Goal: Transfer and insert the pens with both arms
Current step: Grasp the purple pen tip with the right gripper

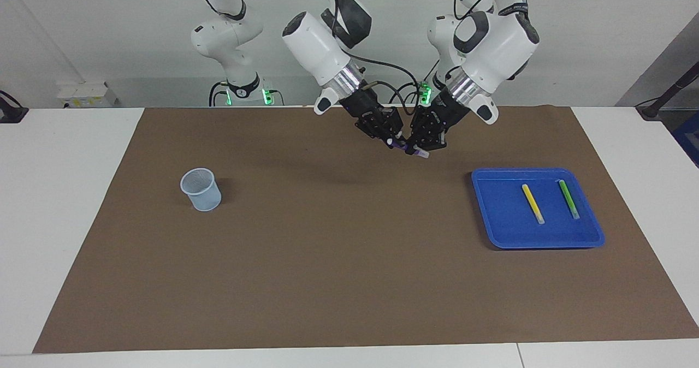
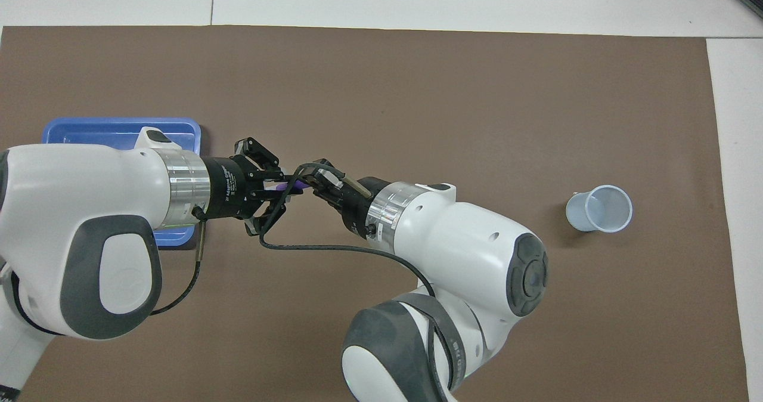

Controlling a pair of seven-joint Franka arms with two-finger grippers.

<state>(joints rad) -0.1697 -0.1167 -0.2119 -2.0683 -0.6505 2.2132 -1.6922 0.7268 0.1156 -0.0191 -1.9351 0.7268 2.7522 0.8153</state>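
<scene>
The purple pen [image 1: 410, 149] hangs in the air over the brown mat between both grippers; it also shows in the overhead view [image 2: 293, 182]. My left gripper is shut on one end of it. My right gripper [image 2: 280, 187] sits around the other end with its fingers spread apart. The yellow pen [image 1: 532, 203] and the green pen [image 1: 568, 199] lie side by side in the blue tray [image 1: 491, 215]. In the overhead view my left arm hides both of them.
A pale translucent cup [image 1: 201, 189] [image 2: 601, 209] stands upright on the mat toward the right arm's end. The blue tray [image 2: 89, 130] lies toward the left arm's end. A black cable [image 2: 334, 248] loops above the right wrist.
</scene>
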